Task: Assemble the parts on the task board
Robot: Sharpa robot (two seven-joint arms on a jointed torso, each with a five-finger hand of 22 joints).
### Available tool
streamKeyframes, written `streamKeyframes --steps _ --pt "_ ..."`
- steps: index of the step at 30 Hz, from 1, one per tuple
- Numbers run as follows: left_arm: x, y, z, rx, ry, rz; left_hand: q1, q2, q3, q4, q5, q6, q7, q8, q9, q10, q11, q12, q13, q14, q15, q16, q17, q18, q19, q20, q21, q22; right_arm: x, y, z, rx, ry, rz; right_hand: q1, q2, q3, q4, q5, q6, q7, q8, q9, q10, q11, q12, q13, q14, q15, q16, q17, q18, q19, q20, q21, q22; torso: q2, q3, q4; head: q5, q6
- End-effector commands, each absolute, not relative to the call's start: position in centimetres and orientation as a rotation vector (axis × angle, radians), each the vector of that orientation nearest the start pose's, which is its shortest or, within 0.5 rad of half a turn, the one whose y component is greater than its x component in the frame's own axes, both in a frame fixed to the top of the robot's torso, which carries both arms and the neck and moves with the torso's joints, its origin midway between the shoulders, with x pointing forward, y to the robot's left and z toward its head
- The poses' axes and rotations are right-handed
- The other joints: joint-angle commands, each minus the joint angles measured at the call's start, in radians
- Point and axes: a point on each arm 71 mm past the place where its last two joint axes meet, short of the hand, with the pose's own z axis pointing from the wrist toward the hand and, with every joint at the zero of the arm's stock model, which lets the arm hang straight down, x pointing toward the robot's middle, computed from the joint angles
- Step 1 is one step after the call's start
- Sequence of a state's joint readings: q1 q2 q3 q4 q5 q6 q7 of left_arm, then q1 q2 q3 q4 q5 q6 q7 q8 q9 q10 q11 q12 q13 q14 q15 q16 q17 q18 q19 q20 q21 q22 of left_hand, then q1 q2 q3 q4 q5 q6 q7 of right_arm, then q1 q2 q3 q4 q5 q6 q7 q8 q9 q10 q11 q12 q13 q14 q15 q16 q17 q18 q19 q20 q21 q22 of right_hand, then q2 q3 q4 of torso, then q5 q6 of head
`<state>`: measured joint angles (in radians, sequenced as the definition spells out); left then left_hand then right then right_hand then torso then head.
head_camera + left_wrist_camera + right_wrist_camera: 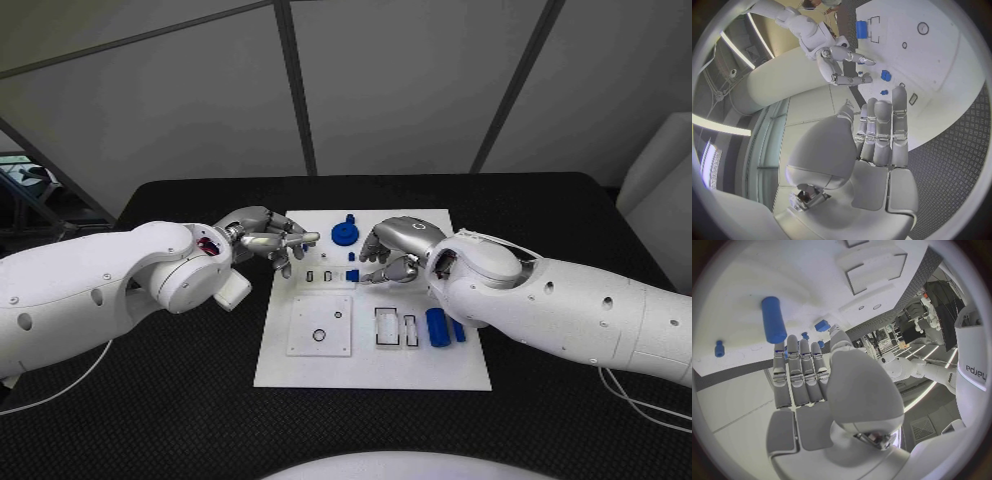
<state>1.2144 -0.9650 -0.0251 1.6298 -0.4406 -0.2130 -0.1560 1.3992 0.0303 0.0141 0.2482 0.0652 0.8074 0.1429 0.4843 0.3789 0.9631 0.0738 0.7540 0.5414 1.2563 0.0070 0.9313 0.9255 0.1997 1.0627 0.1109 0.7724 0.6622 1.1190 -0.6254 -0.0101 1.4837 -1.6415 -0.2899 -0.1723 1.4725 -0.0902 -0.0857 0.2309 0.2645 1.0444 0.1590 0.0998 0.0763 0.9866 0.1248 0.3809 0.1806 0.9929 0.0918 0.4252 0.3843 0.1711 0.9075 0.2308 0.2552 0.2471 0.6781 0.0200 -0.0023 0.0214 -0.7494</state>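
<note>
Left hand (268,238) over board (372,368) left edge, fingers apart and empty, right hand (395,250) mid-board, fingers spread, empty, blue parts (437,327) nearby

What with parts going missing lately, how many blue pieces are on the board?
7: one round piece at the board's far edge, a small one behind it, two small ones by the right hand, one by the left hand, two cylinders nearer the robot. It may hide more.
</note>
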Motion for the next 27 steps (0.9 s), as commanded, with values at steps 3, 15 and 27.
streamKeyframes --steps 3,15,27 --pt "46.5 23.4 -18.4 -0.929 1.880 -1.140 0.005 -0.002 0.006 0.000 0.004 -0.003 0.005 -0.006 -0.002 -0.004 -0.001 -0.003 -0.003 -0.009 0.000 -0.003 -0.002 -0.017 -0.003 0.002 -0.007 -0.003 47.3 -9.5 -21.0 -0.352 1.628 0.662 0.005 0.010 -0.011 0.001 0.008 -0.011 0.001 0.006 0.001 -0.022 0.002 0.021 0.003 -0.023 0.003 0.024 -0.004 0.004 -0.014 0.002 -0.007 0.003 0.000 0.0003 0.0009 0.001 -0.004" --pt "46.4 23.2 -18.5 -0.931 1.894 -1.143 0.004 -0.004 0.007 0.003 0.004 -0.003 0.008 -0.007 -0.007 -0.002 0.001 -0.002 -0.007 -0.004 0.001 0.005 0.003 -0.017 -0.001 0.003 -0.010 -0.005 47.2 -8.5 -22.0 -0.403 1.676 0.652 0.013 0.016 -0.014 0.002 0.010 -0.015 0.000 0.010 0.001 -0.041 0.003 0.046 0.005 -0.049 0.004 0.052 -0.009 0.003 -0.024 0.007 -0.010 0.005 -0.001 0.0015 -0.0006 0.005 -0.011" --pt "46.4 23.1 -18.5 -0.930 1.901 -1.143 0.005 -0.005 0.009 0.004 0.004 -0.002 0.008 -0.007 -0.010 0.001 0.001 0.000 -0.010 0.002 0.001 0.014 0.009 -0.017 0.002 0.003 -0.011 -0.006 47.0 -8.0 -22.6 -0.452 1.714 0.646 0.016 0.020 -0.015 0.002 0.009 -0.016 -0.001 0.012 0.001 -0.046 0.000 0.057 0.006 -0.058 0.002 0.064 -0.011 0.003 -0.027 0.009 -0.010 0.007 -0.001 0.0015 -0.0012 0.009 -0.017"
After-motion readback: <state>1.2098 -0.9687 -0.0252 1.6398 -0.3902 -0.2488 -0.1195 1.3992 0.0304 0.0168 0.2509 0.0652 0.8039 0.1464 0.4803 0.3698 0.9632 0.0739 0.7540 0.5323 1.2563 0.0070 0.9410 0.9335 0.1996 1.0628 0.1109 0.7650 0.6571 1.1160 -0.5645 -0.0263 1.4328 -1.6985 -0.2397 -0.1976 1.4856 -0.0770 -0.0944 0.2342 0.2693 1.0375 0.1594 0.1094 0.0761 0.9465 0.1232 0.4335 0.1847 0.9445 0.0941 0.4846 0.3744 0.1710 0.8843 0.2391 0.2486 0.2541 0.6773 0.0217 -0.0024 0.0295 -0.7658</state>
